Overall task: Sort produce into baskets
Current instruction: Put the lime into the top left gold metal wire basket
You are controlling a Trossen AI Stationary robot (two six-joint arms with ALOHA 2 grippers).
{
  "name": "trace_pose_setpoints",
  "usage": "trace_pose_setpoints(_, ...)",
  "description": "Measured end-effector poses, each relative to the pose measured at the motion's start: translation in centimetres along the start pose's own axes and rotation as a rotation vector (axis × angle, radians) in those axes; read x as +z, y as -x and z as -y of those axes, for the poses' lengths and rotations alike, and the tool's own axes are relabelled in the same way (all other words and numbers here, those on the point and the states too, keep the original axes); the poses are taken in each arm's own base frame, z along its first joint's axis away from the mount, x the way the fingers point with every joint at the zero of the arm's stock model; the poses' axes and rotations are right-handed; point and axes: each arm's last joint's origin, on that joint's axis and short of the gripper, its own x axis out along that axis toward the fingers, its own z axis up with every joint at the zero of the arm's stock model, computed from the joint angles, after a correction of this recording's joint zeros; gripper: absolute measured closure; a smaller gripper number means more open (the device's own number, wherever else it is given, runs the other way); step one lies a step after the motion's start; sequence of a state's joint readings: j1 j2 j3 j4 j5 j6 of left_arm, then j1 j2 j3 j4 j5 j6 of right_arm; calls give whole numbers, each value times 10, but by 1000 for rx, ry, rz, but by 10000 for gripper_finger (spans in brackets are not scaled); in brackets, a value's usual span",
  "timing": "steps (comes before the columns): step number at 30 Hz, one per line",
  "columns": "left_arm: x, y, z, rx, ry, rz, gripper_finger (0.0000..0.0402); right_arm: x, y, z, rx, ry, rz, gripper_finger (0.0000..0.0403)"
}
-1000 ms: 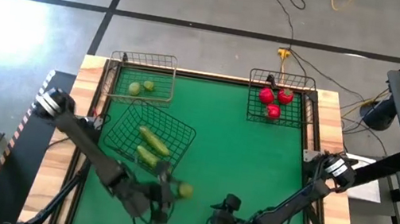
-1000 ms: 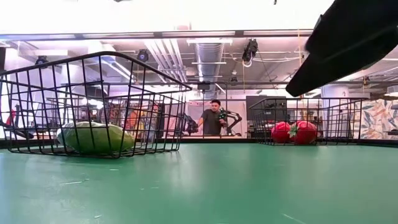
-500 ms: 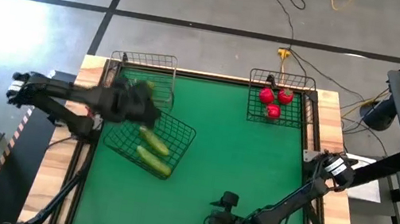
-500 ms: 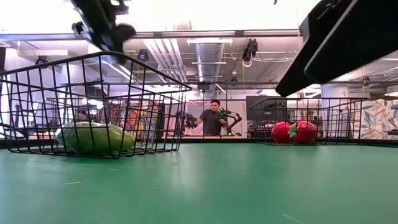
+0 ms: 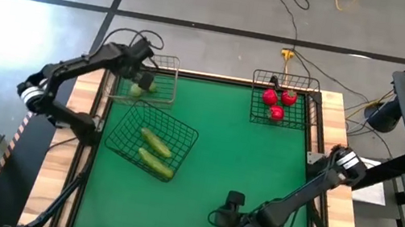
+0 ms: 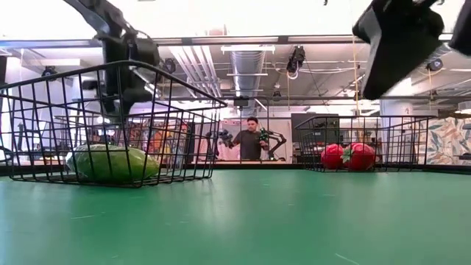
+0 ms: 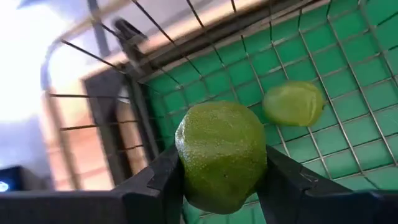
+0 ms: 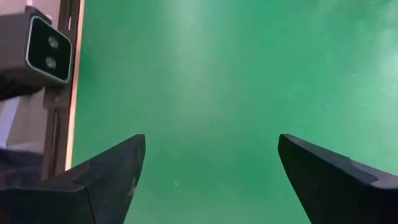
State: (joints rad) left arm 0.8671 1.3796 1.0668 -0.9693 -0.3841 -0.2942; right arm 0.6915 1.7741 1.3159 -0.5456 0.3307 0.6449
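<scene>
The left gripper [image 5: 142, 62] is above the tan basket [image 5: 163, 61] at the far left corner of the table [image 5: 235, 167]. Its fingers [image 7: 168, 180] are closed on a lime [image 7: 221, 155], which they hold over the inside of this basket. Below it, two more limes lie on the basket floor; from above I can see green pieces there, partly hidden by the arm.

The black basket [image 5: 185, 137] near the left side stands tilted to the table edges, and two cucumbers [image 5: 155, 143] [image 5: 155, 162] lie in it side by side. The other black basket [image 5: 305, 82] is at the far right corner with three tomatoes [image 5: 269, 96] [image 5: 289, 97] [image 5: 276, 113] close together.

The right gripper [image 5: 229, 225] waits over the near edge of the table, and its fingers [image 8: 106, 177] are spread wide with nothing between them, only green mat below.

Beyond the table, a person [image 6: 252, 140] stands far back in the room.
</scene>
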Motion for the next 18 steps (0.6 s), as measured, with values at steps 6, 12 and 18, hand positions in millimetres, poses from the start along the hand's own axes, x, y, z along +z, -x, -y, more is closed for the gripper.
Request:
trace_pose_setpoints(6, 6, -39, 9, -15, -8, -148, 254, 13, 44, 25, -1, 39, 4, 66)
trace_pose_setpoints(12, 11, -75, 25, -11, -84, -216, 250, 23, 86, 44, -14, 11, 111, 81)
trace_pose_setpoints(18, 17, -97, 34, -2, -128, -195, 232, 26, 104, 51, -38, 85, 175, 87)
